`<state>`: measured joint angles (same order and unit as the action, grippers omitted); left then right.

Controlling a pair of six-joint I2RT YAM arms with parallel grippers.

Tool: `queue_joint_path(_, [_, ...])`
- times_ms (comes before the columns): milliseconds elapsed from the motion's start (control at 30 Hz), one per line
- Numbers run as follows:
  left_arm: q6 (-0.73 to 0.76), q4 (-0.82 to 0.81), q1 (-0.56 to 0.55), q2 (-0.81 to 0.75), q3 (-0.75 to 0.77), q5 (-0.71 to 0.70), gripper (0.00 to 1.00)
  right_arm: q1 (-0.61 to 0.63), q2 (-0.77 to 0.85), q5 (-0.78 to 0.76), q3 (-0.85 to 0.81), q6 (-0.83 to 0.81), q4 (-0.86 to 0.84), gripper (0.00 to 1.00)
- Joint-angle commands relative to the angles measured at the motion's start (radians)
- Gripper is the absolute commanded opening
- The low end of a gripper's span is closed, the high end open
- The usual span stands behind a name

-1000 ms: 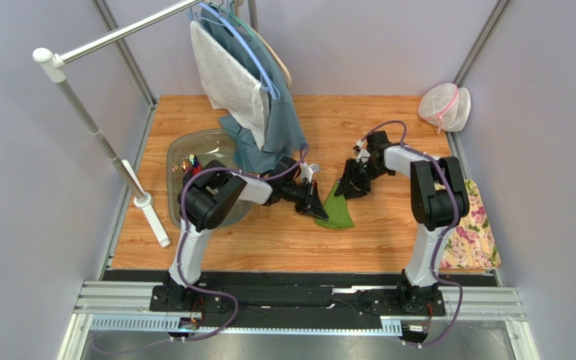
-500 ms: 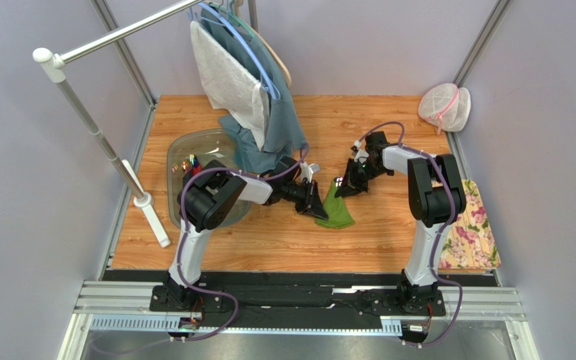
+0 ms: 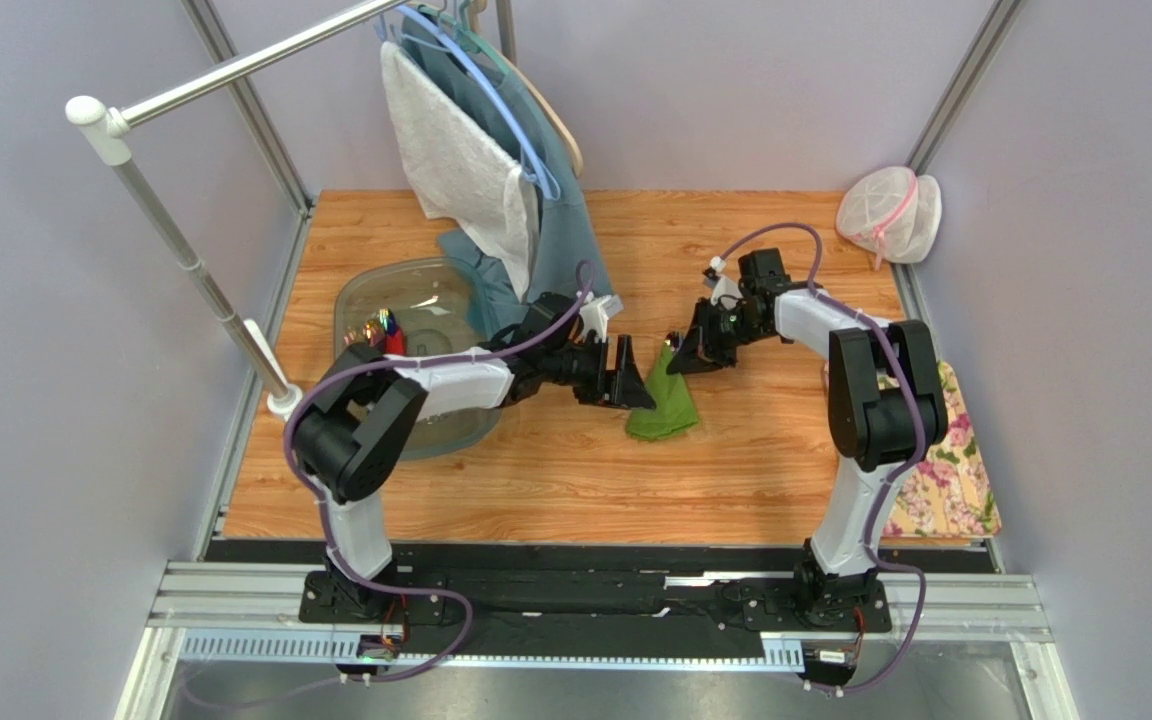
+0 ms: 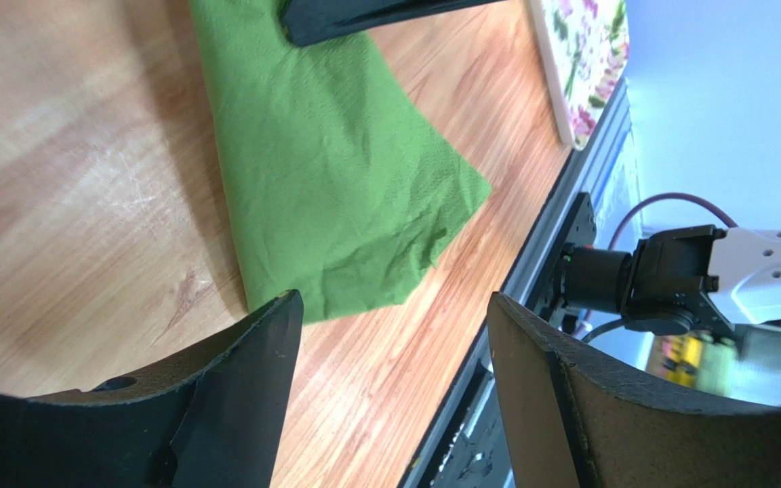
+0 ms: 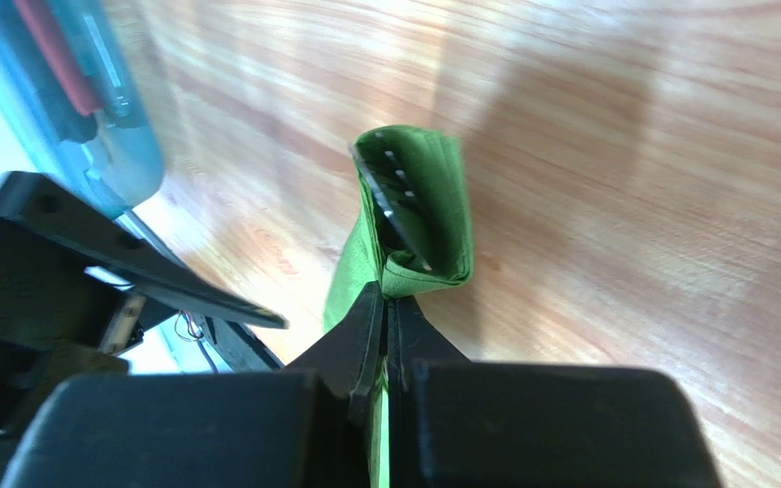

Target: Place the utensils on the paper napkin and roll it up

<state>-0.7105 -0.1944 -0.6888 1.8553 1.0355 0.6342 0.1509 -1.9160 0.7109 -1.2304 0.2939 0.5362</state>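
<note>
napkin pinched at 1 edge, utensils already inside it

the step in hand looks like rolling up the napkin (image 3: pixel 662 411), the last part of the task. the right gripper (image 3: pixel 677 357) has its 2 fingers pressed together on 1 folded edge of the green sheet and holds that edge up off the table (image 3: pixel 778 468); in the right wrist view the paper curls over itself just beyond the fingertips. the left gripper (image 3: pixel 630 375) has its fingers spread apart and grips nothing; in its wrist view the rest of the napkin lies on the wood just ahead of the fingertips, creased and doubled, not flat.

the utensils (image 3: pixel 382 327) sit in the napkin, their ends showing at its open end, so they are placed.

the next move calls for finishing the roll around the utensils, with no trip to the tub. thin paper may tear or drag along if pulled too hard.

count: 1 napkin, 1 tub, 2 grippers, 1 flowered mat (image 3: pixel 946 468) off behind the right fingers. the number of utensils is too small to tell; a few other coloured handles show in the tub.
</note>
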Motion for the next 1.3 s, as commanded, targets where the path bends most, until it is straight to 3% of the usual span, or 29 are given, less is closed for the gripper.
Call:
queue_joint_path(0, [0.118,0.059,0.012,-0.131,-0.023,-0.077,0.76,-0.005,0.066,0.050,0.003,-0.047,-0.041,0.00])
queue_joint_path(633, [0.371,0.013,0.057,-0.413,-0.080,-0.090,0.86,-0.002,0.236,0.208,-0.049,-0.167,0.068,0.00])
queue_joint_path(767, [0.492,0.105,0.072,-0.497,-0.031,-0.065,0.87,0.010,0.291,0.265,-0.122,-0.229,0.143,0.00])
queue_joint_path(933, [0.511,0.125,0.078,-0.593,-0.011,0.020,0.86,0.044,0.382,0.305,-0.210,-0.289,0.235,0.00])
queue_joint_path(967, [0.522,0.147,0.078,-0.610,0.000,0.109,0.99,0.052,0.394,0.311,-0.222,-0.318,0.246,0.00])
queue_joint_path(1000, [0.529,0.177,0.077,-0.620,0.012,0.128,0.99,0.058,0.422,0.314,-0.243,-0.326,0.255,0.00])
queue_joint_path(1133, [0.647,0.412,0.078,-0.695,0.098,0.136,0.99,0.116,0.505,0.302,-0.277,-0.366,0.295,0.00])
queue_joint_path(1267, [0.655,0.457,0.078,-0.772,0.103,0.075,0.99,0.182,0.592,0.260,-0.288,-0.403,0.311,0.00])
